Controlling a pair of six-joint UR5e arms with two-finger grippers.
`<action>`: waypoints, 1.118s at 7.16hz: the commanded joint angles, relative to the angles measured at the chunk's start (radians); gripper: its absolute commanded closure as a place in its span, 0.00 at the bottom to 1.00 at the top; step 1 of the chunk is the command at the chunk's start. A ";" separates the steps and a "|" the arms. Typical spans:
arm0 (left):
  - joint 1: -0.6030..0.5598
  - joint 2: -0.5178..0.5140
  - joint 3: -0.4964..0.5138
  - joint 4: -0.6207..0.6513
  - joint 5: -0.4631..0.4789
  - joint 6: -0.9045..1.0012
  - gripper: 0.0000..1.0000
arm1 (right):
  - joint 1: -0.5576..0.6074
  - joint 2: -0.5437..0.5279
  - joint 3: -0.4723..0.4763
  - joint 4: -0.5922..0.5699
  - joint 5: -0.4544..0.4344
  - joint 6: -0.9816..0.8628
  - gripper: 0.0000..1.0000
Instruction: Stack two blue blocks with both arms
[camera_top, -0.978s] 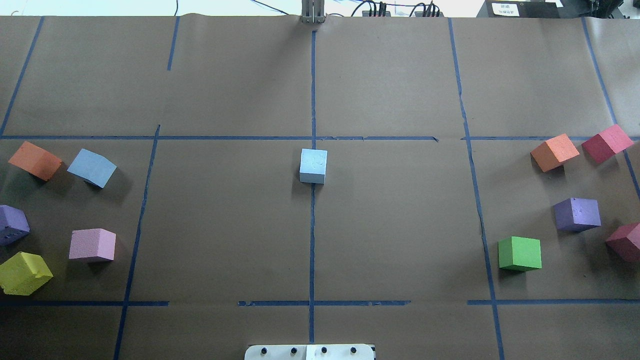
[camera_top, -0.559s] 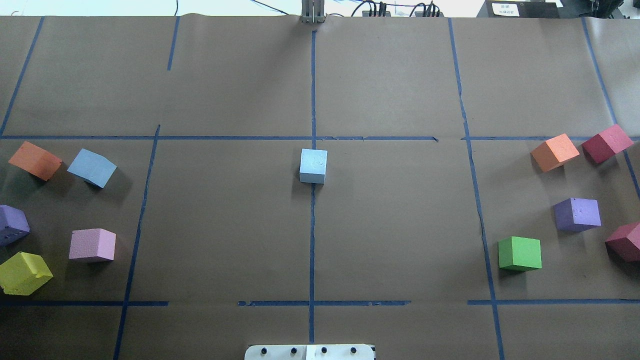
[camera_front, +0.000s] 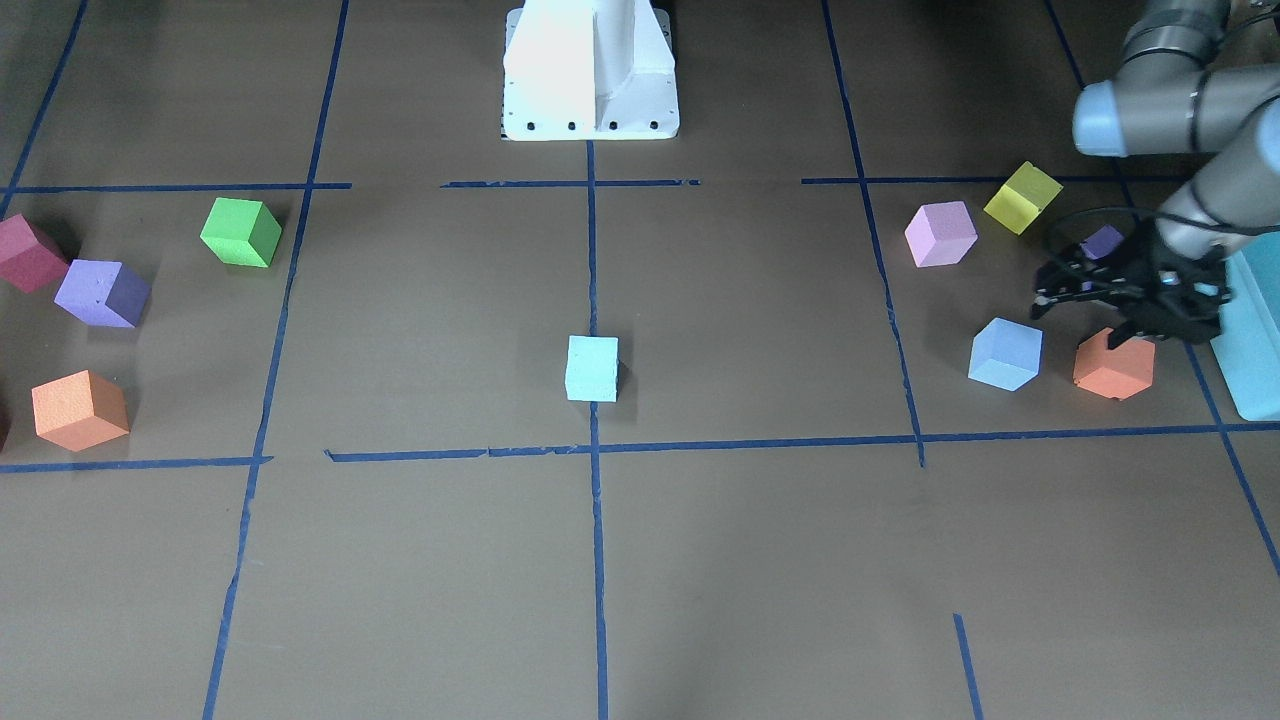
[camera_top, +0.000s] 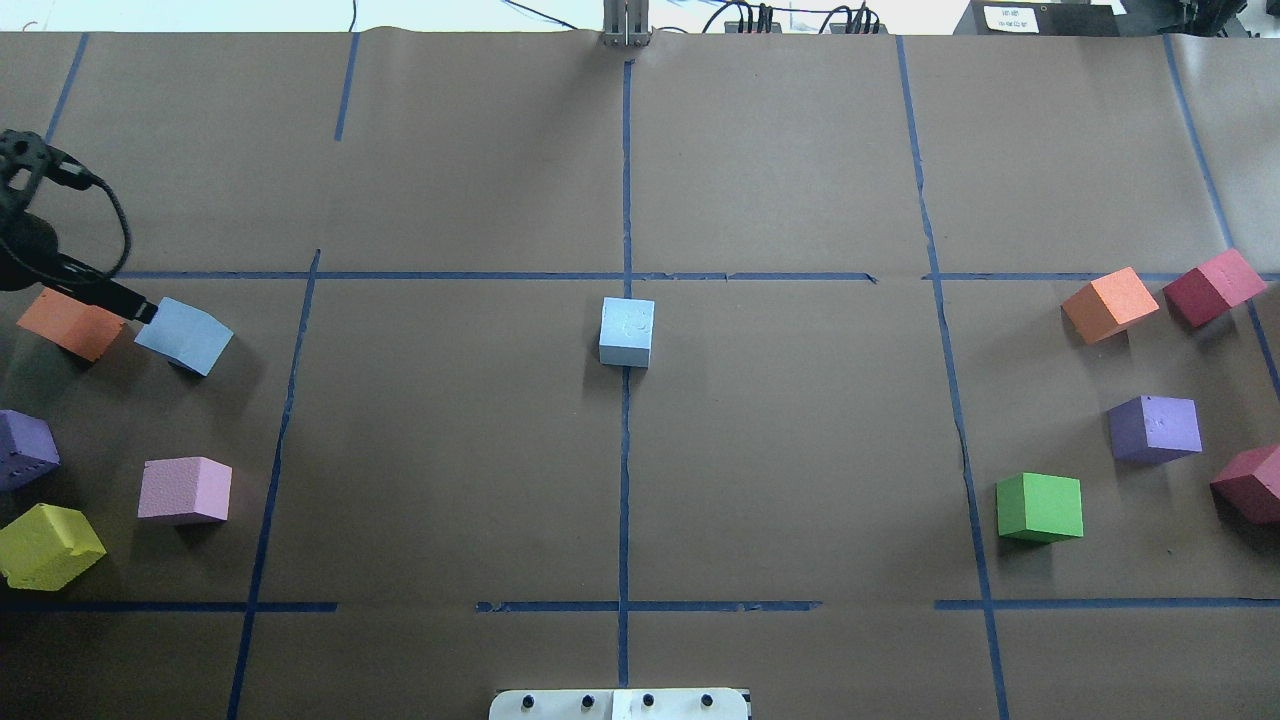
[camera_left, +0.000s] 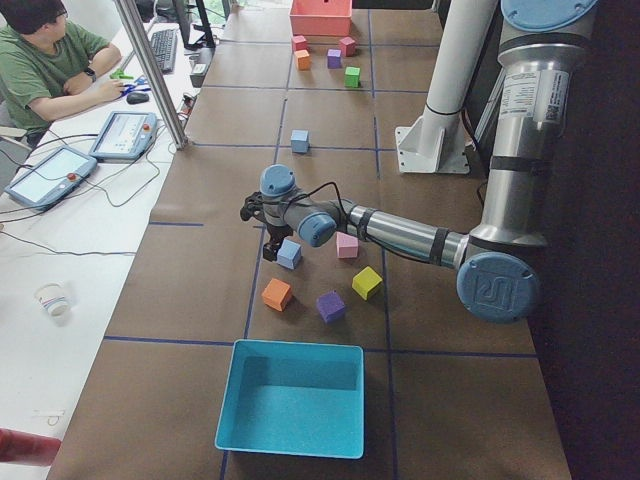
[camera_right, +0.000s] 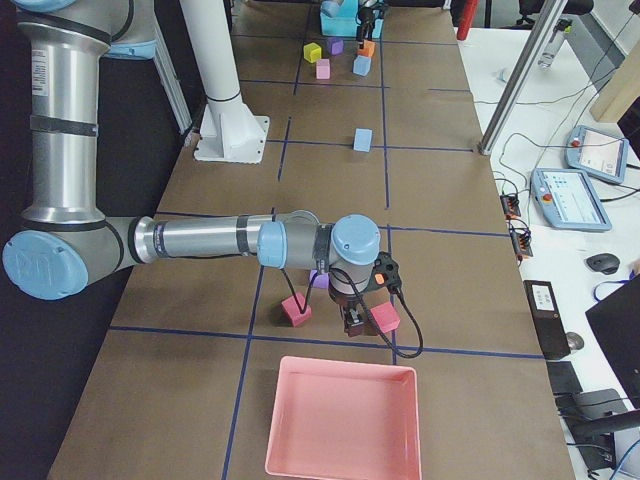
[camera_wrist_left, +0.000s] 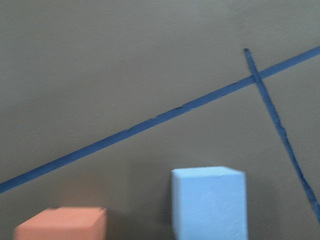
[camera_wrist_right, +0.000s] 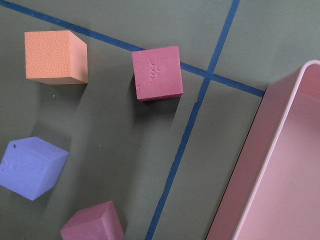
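The pale cyan block (camera_top: 627, 331) sits on the centre tape line and also shows in the front view (camera_front: 592, 368). The sky-blue block (camera_top: 184, 335) lies at the left beside an orange cube (camera_top: 70, 322). It fills the bottom of the left wrist view (camera_wrist_left: 210, 202). My left gripper (camera_front: 1050, 285) hovers just above and beside the sky-blue block (camera_front: 1005, 353), jaws apart and empty. One finger (camera_top: 105, 290) reaches to the block's edge. My right gripper (camera_right: 350, 322) shows only in the right side view, well above the red cubes. It is open.
A teal box (camera_left: 290, 400) stands at the table's left end and a pink tray (camera_right: 345, 420) at the right end. Purple, pink and yellow cubes (camera_top: 185, 490) lie near the left arm. Orange, red, purple and green cubes (camera_top: 1040, 507) lie on the right. The white pedestal (camera_front: 590, 70) stands at the robot's side.
My left gripper has come into the overhead view at the left edge, beside the sky-blue block. No block has moved.
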 joint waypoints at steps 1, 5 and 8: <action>0.069 -0.036 0.039 -0.010 0.046 -0.011 0.00 | 0.000 0.000 -0.001 0.006 0.000 -0.001 0.00; 0.068 -0.030 0.056 -0.008 0.044 -0.019 0.00 | 0.000 -0.002 -0.006 0.006 -0.001 -0.004 0.00; 0.071 -0.036 0.102 -0.008 0.043 -0.025 0.00 | 0.000 -0.002 -0.010 0.006 -0.001 -0.006 0.00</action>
